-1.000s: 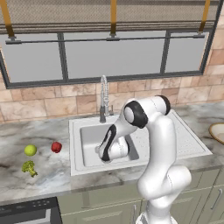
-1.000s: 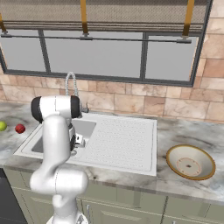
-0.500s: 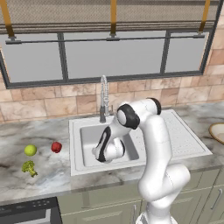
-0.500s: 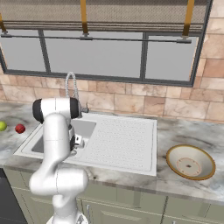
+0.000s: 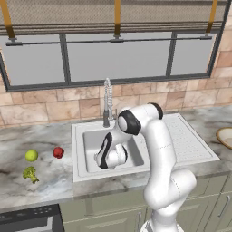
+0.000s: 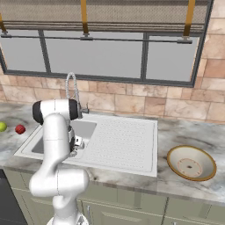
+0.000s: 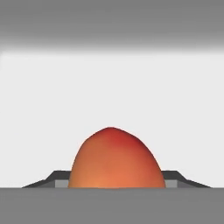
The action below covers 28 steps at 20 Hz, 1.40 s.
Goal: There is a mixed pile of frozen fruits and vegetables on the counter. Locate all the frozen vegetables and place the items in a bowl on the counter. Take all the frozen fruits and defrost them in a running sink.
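Leftward and lower is where our arm has swung since a second ago, carrying the hand deeper over the sink (image 5: 81,136) basin. In the hand view our claw (image 7: 116,186) is clenched on the orange-red fruit (image 7: 116,159), whose rounded top rises between the two dark finger tips against the pale sink surface. On the table (image 5: 27,140) to the left of the sink we see the yellow-green fruit (image 5: 31,155), the small red piece (image 5: 58,152) just beside it, and the broccoli (image 5: 30,174) nearer the front edge. From the right base view the tan bowl (image 6: 191,163) sits on the table well apart, beyond the ribbed drainboard (image 6: 121,138). Behind the basin stands the chrome faucet (image 5: 107,102).
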### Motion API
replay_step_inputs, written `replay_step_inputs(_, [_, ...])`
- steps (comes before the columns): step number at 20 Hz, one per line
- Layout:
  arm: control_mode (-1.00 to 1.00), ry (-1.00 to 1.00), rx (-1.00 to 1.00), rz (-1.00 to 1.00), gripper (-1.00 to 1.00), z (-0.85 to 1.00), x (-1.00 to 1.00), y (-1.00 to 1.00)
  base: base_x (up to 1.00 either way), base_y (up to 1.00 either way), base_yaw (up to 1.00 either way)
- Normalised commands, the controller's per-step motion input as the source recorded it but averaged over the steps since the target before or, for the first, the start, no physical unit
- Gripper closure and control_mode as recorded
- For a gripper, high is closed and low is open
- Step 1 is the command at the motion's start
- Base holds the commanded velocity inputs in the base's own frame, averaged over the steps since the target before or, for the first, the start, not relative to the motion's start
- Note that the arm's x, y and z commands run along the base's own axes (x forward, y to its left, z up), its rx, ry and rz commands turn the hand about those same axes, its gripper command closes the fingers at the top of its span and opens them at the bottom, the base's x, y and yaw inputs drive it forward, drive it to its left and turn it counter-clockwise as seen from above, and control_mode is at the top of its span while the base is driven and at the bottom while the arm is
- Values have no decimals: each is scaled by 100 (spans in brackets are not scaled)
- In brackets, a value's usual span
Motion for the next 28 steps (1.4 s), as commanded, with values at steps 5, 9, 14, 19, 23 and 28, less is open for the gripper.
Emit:
replay_step_inputs(5, [-100,-2,0,0,-100,-1,2,0,0,0,0])
replay_step_inputs(9, [-100,-6,0,0,-100,3,-1,0,0,0,0])
replay_step_inputs(14, [-100,-9,0,0,-100,17,-11,0,0,0,0])
replay_step_inputs(19, [-100,-12,0,0,-100,22,-19,-1,0,0,0])
replay_step_inputs(23, [-100,-14,0,0,-100,32,-21,-1,0,0,0])
replay_step_inputs(28, [-100,-14,0,0,-100,37,-20,0,0,0,0])
